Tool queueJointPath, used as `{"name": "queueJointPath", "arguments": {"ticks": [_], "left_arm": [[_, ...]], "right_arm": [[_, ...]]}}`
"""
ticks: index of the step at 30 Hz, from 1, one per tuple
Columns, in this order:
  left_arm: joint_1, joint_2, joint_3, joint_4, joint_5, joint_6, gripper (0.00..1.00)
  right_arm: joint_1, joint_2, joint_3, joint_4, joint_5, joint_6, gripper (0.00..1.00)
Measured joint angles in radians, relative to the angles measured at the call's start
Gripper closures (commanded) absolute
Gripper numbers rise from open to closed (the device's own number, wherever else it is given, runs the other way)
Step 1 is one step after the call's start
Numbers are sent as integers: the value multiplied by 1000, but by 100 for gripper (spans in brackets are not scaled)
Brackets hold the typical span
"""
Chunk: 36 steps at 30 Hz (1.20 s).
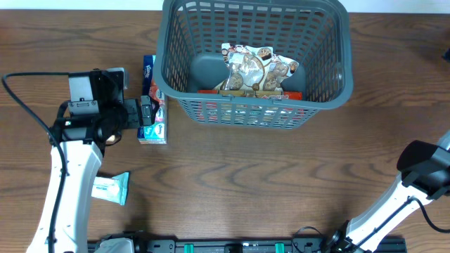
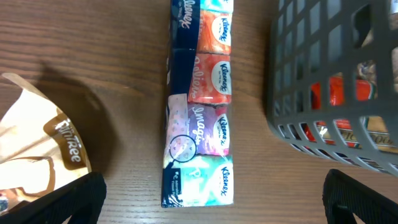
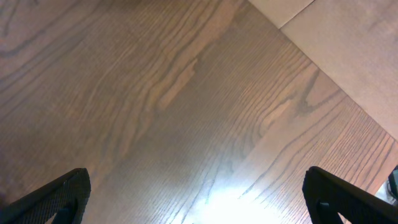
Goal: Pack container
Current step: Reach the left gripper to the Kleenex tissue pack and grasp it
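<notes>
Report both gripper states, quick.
Left gripper: open, holding nothing, above the tissue pack.
Right gripper: open, holding nothing, over the table.

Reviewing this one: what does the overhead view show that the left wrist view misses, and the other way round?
Only the overhead shows the whole container, the snack packet lying inside it, and a pale teal packet on the table. Only the left wrist shows the Kleenex lettering on the tissue packs and a tan bag at the left edge. Both show the tissue packs in a row beside the container's slotted wall, with a red item behind the slats.
</notes>
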Motion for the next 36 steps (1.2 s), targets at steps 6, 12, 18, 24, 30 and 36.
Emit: {"name": "queueJointPath", "arguments": {"ticks": [6, 12, 18, 24, 30, 36], "left_arm": [[0, 130, 2, 66, -7, 0, 2], [0, 239, 2, 132, -11, 0, 1], [0, 296, 3, 201, -11, 0, 1], [0, 366, 38, 206, -12, 5, 1], [-12, 424, 60, 201, -34, 13, 1], [-75, 452, 60, 198, -38, 33, 1]], "right_arm": [[0, 0, 0, 0, 0, 0, 1], [0, 0, 0, 0, 0, 0, 1], [0, 0, 0, 0, 0, 0, 1], [0, 0, 0, 0, 0, 0, 1], [0, 0, 0, 0, 0, 0, 1], [0, 0, 0, 0, 0, 0, 1]]}}
